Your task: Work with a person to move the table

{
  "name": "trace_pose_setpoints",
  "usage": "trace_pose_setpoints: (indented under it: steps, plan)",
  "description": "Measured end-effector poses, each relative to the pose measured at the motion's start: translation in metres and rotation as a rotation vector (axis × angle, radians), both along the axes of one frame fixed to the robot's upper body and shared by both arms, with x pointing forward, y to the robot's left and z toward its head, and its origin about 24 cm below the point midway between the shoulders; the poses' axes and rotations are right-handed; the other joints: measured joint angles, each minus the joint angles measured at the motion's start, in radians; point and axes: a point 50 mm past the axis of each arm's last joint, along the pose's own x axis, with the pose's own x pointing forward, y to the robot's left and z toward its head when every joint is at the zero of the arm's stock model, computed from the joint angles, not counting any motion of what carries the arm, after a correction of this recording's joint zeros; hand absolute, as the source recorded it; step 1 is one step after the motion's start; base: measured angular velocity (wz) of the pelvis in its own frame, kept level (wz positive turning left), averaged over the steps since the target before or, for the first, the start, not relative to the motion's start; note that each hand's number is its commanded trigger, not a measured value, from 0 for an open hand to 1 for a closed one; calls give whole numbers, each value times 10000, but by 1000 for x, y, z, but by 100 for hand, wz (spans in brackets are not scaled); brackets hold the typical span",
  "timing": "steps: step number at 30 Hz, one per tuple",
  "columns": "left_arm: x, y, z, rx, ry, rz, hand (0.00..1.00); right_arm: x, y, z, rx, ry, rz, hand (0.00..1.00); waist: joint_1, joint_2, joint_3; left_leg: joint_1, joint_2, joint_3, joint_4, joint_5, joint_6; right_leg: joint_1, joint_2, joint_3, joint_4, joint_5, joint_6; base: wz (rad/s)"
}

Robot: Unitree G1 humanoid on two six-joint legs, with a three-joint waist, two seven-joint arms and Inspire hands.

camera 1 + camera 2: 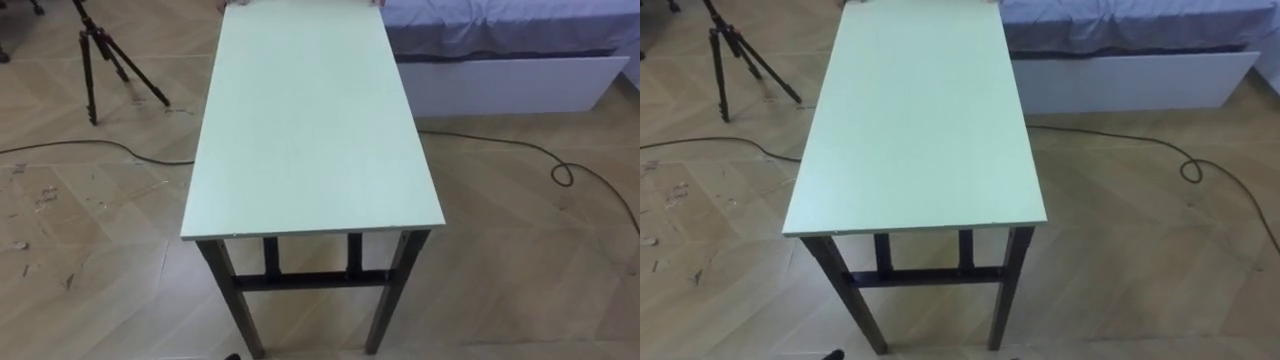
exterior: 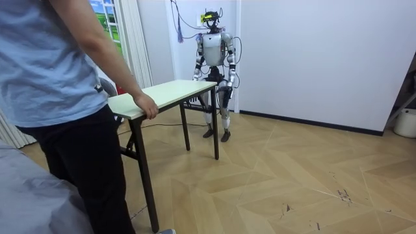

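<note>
The table [image 1: 310,130] stands on the floor [image 1: 520,260] just before me, the person's hand [image 2: 146,106] gripping its far end, my left hand [image 2: 229,82] and right hand [image 2: 197,77] near my waist, clenched or released I cannot tell, so I'd take both near corners evenly, then lift level

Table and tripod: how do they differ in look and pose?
The table has a broad pale green top; the tripod shows thin dark legs. The table's legs stand straight, joined by a crossbar; the tripod's splay outward. A person's hand holds the table's far end; the tripod stands alone. Both rest on the wooden floor.
</note>
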Motion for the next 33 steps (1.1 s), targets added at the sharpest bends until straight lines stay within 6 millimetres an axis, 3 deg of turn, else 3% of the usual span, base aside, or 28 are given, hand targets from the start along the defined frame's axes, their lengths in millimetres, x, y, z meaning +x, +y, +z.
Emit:
trace_pose_setpoints:
  steps: [4,9,14,17,24,33]
  plan:
    - [24,-18,13,-1427,-1407,466,0,19,15,10,1115,-1077,-620,0,-22,-42,13,-35,10,-23,-5,0,0,-9,-9,-14,4,0,-1,1]
    - [41,-39,24,-2246,-2223,-314,0,39,31,25,2154,-2192,-797,0,-27,-91,3,-49,-9,82,-9,1,0,-63,3,84,29,1,-1,-5]
    - [56,-58,43,-3492,-3332,-459,0,63,57,48,3539,-3452,-706,0,6,-210,-64,45,10,164,44,7,-4,-11,12,149,26,1,-1,-4]
    - [62,-61,51,-3826,-3752,-482,0,66,63,53,3912,-3663,-746,0,36,-200,-51,47,15,172,55,7,-3,1,-12,151,9,0,-1,0]
    - [71,-62,60,-4021,-4217,-561,0,81,77,72,4666,-4481,-447,0,36,-25,68,43,12,110,85,6,-1,17,-6,159,24,1,-2,0]
    - [86,-67,71,-4144,-4663,-564,0,88,75,76,4713,-4504,-801,0,81,-17,72,34,-2,46,75,3,-8,13,23,86,28,2,-4,1]
